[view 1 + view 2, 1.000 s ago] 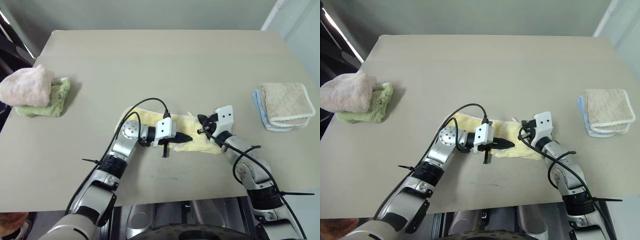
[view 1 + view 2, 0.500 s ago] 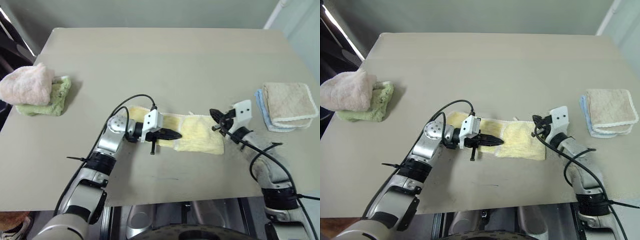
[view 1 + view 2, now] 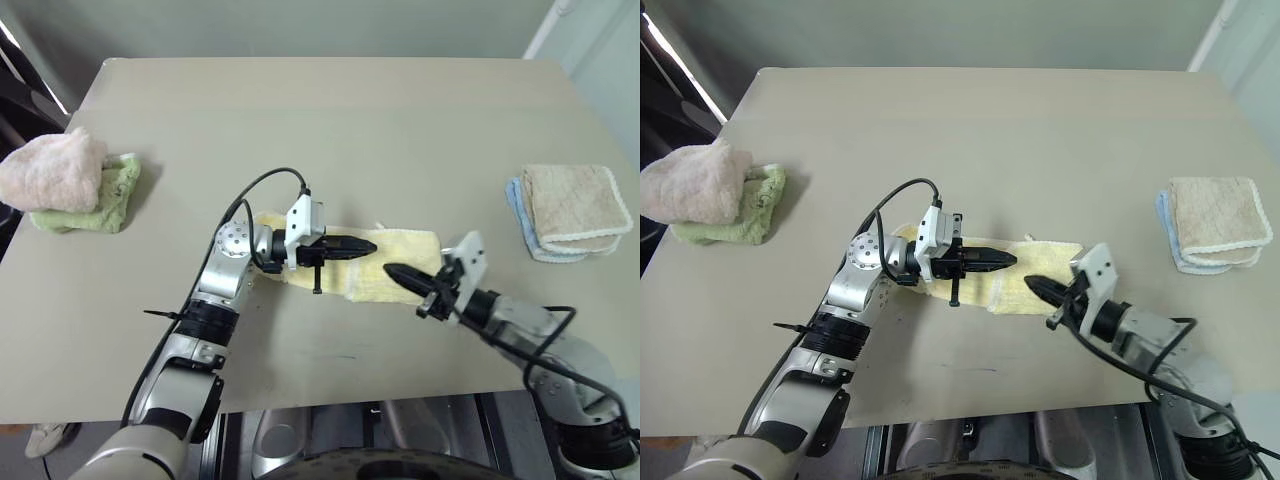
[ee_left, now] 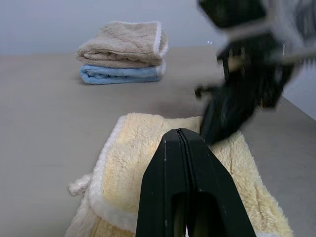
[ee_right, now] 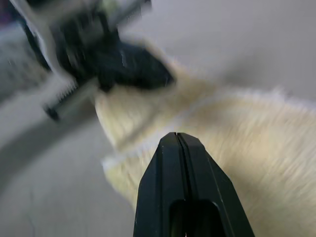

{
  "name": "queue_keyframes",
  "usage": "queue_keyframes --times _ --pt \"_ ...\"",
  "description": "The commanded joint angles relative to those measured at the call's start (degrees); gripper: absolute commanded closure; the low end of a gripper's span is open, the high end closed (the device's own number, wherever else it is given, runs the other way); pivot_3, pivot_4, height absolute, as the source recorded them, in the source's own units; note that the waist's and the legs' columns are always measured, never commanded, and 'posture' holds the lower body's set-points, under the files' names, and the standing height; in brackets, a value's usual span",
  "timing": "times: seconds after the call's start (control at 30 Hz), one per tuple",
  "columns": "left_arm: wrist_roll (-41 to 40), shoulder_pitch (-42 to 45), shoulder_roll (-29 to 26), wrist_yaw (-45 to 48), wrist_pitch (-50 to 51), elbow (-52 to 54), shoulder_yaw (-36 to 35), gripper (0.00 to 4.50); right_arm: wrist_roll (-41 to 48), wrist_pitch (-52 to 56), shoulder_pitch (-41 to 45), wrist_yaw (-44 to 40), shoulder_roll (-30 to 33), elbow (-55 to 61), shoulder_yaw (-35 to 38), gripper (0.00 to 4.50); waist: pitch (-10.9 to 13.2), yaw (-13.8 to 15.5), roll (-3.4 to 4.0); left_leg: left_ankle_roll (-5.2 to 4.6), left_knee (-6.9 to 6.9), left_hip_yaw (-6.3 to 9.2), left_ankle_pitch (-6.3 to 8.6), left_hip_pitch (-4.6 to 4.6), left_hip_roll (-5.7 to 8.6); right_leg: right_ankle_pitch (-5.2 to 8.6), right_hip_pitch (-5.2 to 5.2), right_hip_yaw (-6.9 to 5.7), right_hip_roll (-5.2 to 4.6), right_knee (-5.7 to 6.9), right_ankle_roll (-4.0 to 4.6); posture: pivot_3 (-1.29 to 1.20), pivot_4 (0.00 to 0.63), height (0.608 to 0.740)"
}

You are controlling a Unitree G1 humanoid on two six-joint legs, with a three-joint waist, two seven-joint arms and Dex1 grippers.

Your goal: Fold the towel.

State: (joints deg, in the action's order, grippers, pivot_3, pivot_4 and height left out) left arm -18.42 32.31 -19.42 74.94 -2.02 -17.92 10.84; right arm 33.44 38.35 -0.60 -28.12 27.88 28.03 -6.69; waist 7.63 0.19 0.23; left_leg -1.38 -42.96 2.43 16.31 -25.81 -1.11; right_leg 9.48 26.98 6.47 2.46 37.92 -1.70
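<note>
The pale yellow towel point(image 3: 410, 248) lies flat near the middle of the table, with its right part doubled over in a second layer and a whitish hem along the edges. My left gripper point(image 3: 372, 245) is shut on nothing and hovers level just above the towel's middle, pointing right. My right gripper point(image 3: 388, 269) is also shut and empty. It hangs over the towel's near edge and points left, its tip close to the left gripper's. In the left wrist view the towel point(image 4: 148, 163) spreads under the shut fingers point(image 4: 180, 148).
A pink towel point(image 3: 55, 170) sits on a green one point(image 3: 105, 205) at the table's far left. A beige towel point(image 3: 575, 205) lies on a blue one point(image 3: 518, 215) at the right. Bare table point(image 3: 330, 120) stretches beyond the towel.
My right gripper has pulled back from the towel's right end to its near edge and swung to point left. My left gripper has risen a little above the towel.
</note>
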Motion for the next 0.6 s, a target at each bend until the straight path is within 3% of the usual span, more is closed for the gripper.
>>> queue_keyframes --times 0.03,0.2,0.37,0.5,0.6 --pt "0.03 0.57 -0.88 0.27 -1.24 1.71 -0.86 4.49 -5.64 -4.96 0.29 1.55 -2.67 -5.72 -1.87 4.47 0.0 0.0 0.0 0.0 0.0 0.0 -0.01 0.0 0.0 -0.03 0.01 0.0 0.0 0.01 0.03 0.0 0.15 0.703" --pt "-2.41 1.19 -0.86 -1.37 1.15 3.15 -2.85 4.49 -9.09 -7.07 -0.69 -0.69 -3.0 -9.74 -3.78 4.47 -0.04 -0.13 -0.06 -0.01 0.01 0.01 -0.02 0.39 0.0 -0.06 -0.15 -0.01 0.0 -0.03 0.05 0.0 0.15 0.703" --pt "-7.95 0.92 -2.73 -5.21 10.64 8.3 -7.62 4.49 2.16 -3.08 -1.19 -5.35 -2.29 -0.06 1.86 4.47 -0.03 -0.21 -0.04 0.02 0.03 0.01 0.0 0.69 0.01 0.3 -0.46 0.0 0.0 -0.04 -0.42 0.0 0.15 0.703" --pt "-13.35 0.25 -7.82 -6.28 21.66 12.04 -11.82 3.65 9.92 0.75 -0.29 -6.51 -0.18 6.74 5.81 4.5 -0.03 -0.43 -0.04 0.18 0.16 -0.04 -0.06 0.2 0.01 0.13 -0.18 0.01 0.04 -0.02 0.02 0.0 0.15 0.703" --pt "-13.18 -1.32 -14.5 -4.87 26.44 11.4 -13.15 2.53 15.37 3.58 2.14 -6.44 1.64 8.95 8.8 4.5 -0.03 -0.48 -0.04 0.34 0.38 -0.02 -0.09 0.29 -0.01 0.11 -0.14 0.02 0.08 -0.03 0.38 0.0 0.15 0.703"
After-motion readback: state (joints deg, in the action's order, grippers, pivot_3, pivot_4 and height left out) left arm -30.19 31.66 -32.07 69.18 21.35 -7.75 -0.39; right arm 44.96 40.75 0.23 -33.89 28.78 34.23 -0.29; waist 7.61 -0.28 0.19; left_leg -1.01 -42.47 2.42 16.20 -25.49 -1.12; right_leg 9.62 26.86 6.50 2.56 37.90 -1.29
